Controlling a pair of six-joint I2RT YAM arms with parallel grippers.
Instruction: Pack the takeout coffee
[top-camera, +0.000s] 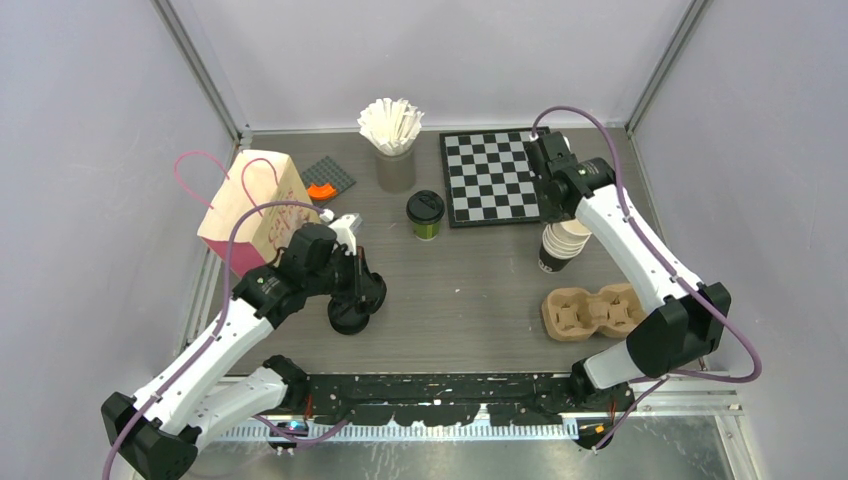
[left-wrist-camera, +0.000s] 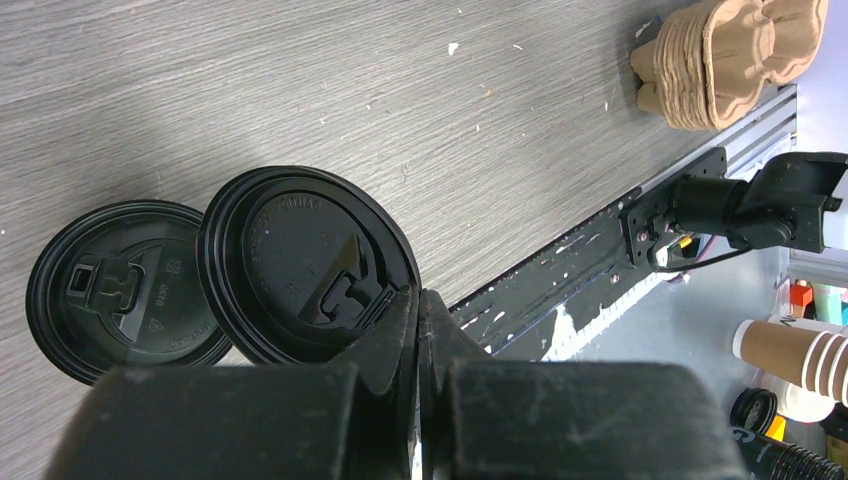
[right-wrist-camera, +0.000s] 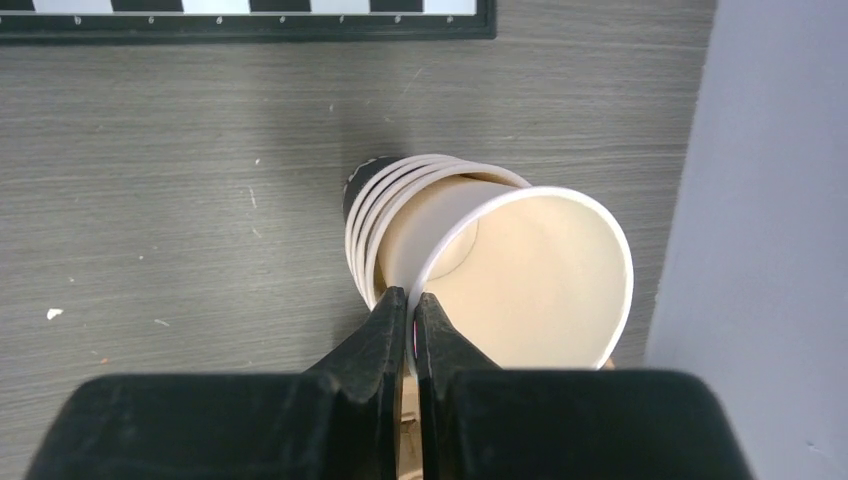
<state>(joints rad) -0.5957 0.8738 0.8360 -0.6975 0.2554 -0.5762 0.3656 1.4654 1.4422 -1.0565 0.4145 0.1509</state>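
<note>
Your left gripper (top-camera: 352, 302) hangs well above the table's 8 o'clock. Your right gripper (top-camera: 557, 218) meets the cup stack (top-camera: 562, 245) at 3 o'clock. The lidded coffee (top-camera: 425, 214) stands upright near centre, untouched.

On your left wrist view, the fingers are clenched on the rim of a lid (left-wrist-camera: 300, 265), which overlaps a second lid (left-wrist-camera: 120, 290) at its 9 o'clock. The embossed lid writing is unreadable.

On your right wrist view, the jaws are nearly closed, pinching the wall of the top cup (right-wrist-camera: 520, 270), which tilts out of the stack.
</note>
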